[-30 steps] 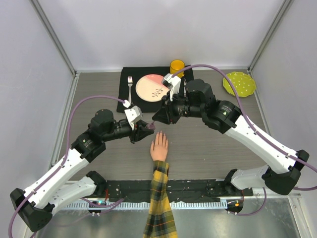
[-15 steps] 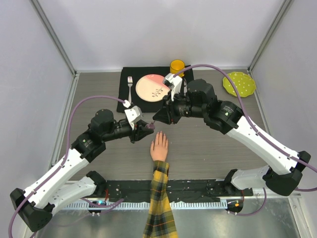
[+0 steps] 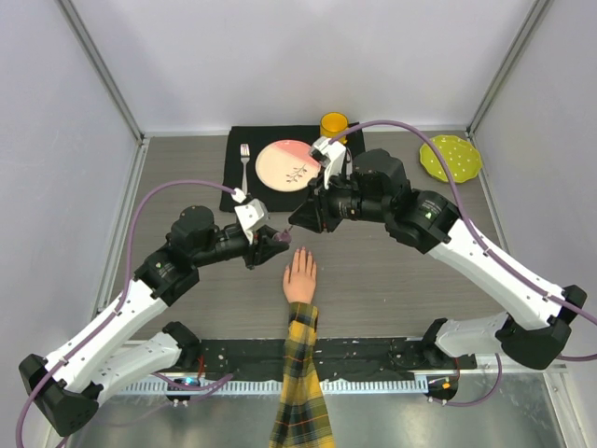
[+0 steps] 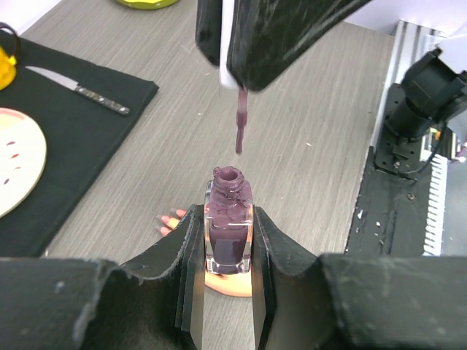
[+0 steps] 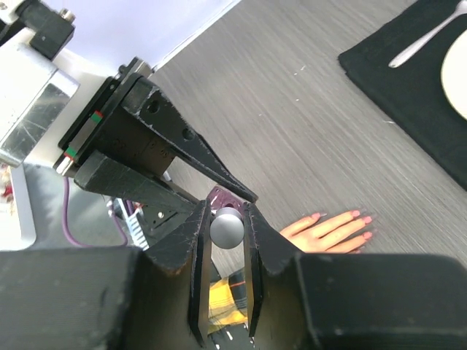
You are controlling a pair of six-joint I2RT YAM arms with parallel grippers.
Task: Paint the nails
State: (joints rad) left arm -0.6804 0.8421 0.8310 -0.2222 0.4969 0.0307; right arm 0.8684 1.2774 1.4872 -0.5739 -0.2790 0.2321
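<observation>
The pale mannequin hand (image 3: 300, 276) lies flat at the table's near middle, its plaid sleeve (image 3: 301, 392) running toward me. Its tiny nails (image 5: 361, 219) look pink at the fingertips. My left gripper (image 3: 273, 242) is shut on the open purple polish bottle (image 4: 229, 227), held just left of the fingertips. My right gripper (image 3: 302, 222) is shut on the white cap (image 5: 228, 227). The cap's brush (image 4: 239, 125), wet with purple, hangs just above the bottle's neck, clear of it. In the left wrist view part of the hand (image 4: 170, 221) shows under the bottle.
A black placemat (image 3: 235, 187) at the back holds a pink plate (image 3: 280, 166), a fork (image 3: 245, 161) and a knife (image 4: 91, 93). A yellow cup (image 3: 334, 124) stands on its back right corner. A green dotted plate (image 3: 451, 157) lies at the far right.
My right gripper with the cap has risen very slightly. The left arm, the bottle and the hand have not moved.
</observation>
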